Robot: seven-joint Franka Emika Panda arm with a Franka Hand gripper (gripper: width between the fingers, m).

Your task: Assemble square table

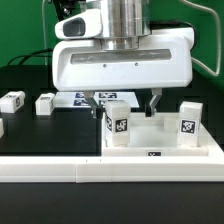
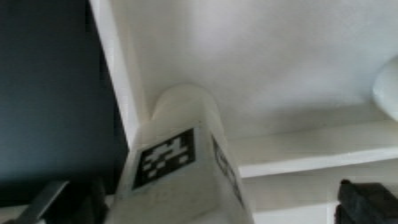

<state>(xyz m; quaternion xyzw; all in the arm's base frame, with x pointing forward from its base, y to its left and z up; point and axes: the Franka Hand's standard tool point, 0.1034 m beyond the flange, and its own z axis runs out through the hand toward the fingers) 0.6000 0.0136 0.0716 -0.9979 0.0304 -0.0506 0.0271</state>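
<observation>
black table (image 1: 40, 135), white L-shaped border rail (image 1: 50, 172) along the table's near edge, marker board (image 1: 72, 99) flat toward the far edge, green surface (image 1: 214, 42) beyond the far corner

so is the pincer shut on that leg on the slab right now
No, the wrist view shows the pincer open, its fingers wide apart with a gap on each side of the leg.

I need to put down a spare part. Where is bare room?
Bare black table lies between the loose legs and the rail. Crowded: the slab, where the open gripper straddles one upright leg.
</observation>
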